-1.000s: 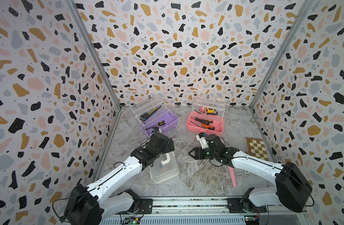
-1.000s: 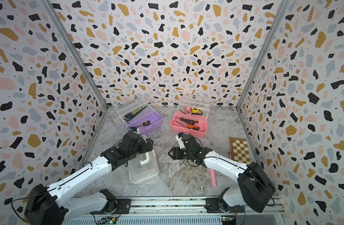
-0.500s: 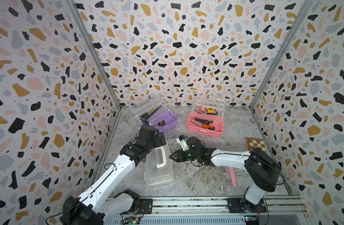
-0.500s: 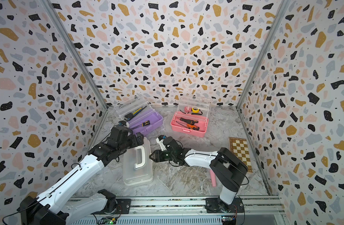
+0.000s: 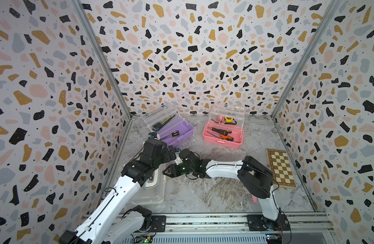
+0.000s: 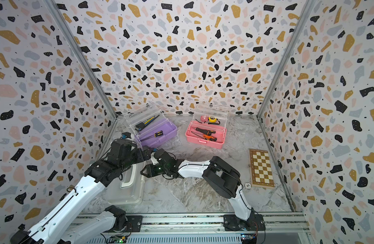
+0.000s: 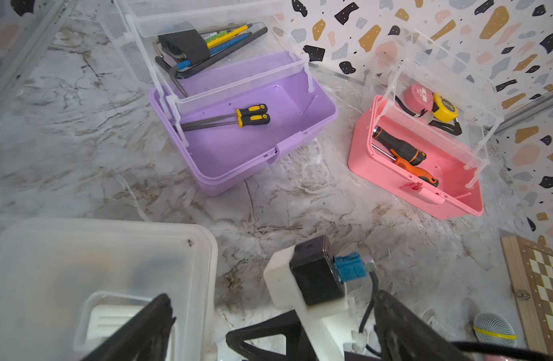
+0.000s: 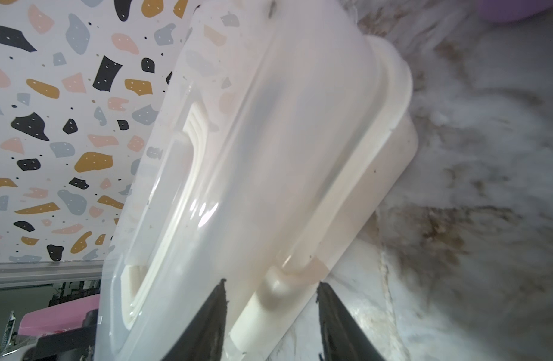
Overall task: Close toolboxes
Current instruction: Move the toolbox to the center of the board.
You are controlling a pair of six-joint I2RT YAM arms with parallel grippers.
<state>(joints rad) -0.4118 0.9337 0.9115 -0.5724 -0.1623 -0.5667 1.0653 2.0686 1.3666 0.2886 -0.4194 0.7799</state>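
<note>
The white toolbox [image 5: 154,190] [image 6: 126,190] lies at the front left with its clear lid down and its handle flat. My right gripper [image 5: 166,171] [image 8: 272,312] is open at its right side, one finger over the lid and the other beside the base, with the latch [image 8: 281,290] between them. Over the box's far end, my left gripper [image 7: 275,315] [image 5: 171,152] hangs wide open and holds nothing. The purple toolbox [image 5: 177,131] [image 7: 253,150] and the pink toolbox [image 5: 223,137] [image 7: 394,187] stand at the back, lids raised and tools inside.
A brown checkered board [image 5: 280,168] [image 6: 262,166] lies by the right wall. A pink toy microphone [image 5: 254,198] lies partly behind my right arm. The left wall stands close to the white toolbox. My two wrists nearly touch above the floor's left part.
The white toolbox has slid left toward the wall, and both arms moved left with it. My right jaws have narrowed round the latch. My left gripper stayed wide open.
</note>
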